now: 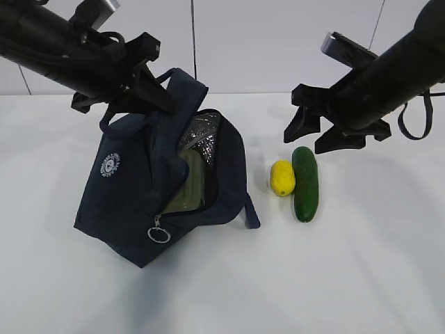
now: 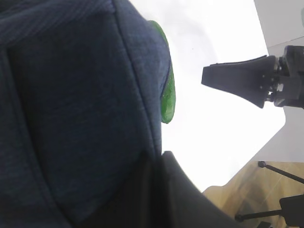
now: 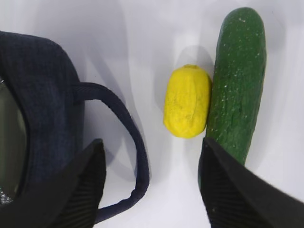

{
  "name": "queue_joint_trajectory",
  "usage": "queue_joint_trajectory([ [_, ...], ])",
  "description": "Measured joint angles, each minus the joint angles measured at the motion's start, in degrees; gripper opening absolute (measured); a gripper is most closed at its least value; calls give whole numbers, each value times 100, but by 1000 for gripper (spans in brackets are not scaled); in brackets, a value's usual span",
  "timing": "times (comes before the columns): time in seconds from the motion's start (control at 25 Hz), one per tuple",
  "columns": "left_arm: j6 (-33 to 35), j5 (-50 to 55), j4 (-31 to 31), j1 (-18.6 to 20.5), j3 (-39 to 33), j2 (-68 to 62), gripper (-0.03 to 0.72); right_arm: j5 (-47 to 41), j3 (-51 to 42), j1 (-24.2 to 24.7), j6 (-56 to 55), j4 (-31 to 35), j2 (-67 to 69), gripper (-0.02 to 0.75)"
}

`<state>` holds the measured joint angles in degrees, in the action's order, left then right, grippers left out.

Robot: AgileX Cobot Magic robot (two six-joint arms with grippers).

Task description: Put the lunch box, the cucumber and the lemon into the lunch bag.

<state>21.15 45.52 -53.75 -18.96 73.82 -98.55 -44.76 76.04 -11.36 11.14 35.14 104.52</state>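
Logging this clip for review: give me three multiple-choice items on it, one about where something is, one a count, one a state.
1. Where does the lemon lie?
A. Inside the bag
B. On the table, against the cucumber
C. In the right gripper

2. How many of the three items are already in the lunch bag?
A. None
B. One
C. Three

3. How does the bag's top stand?
A. Zipped shut
B. Folded flat
C. Open, silver lining showing

Answers: 1 B, the right wrist view shows lemon and cucumber touching on the white table. 2 B, only the lunch box with its sage-green lid shows inside. 3 C, the opening gapes while the left gripper lifts a handle.
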Motion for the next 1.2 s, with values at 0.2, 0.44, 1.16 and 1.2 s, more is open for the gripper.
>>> queue_joint_trajectory([
  [0.2,0,0,0,0,0,0,-5,764,-375,0,-280,-17,-64,475],
  [0.44,0,0,11,0,0,0,-5,1132,-385,0,-280,-117,47,475],
  [1.16,0,22,21,0,0,0,-5,2595,-385,4,-280,-577,743,554],
  [1.2,0,35,21,0,0,0,-5,2684,-385,4,-280,-577,782,562],
])
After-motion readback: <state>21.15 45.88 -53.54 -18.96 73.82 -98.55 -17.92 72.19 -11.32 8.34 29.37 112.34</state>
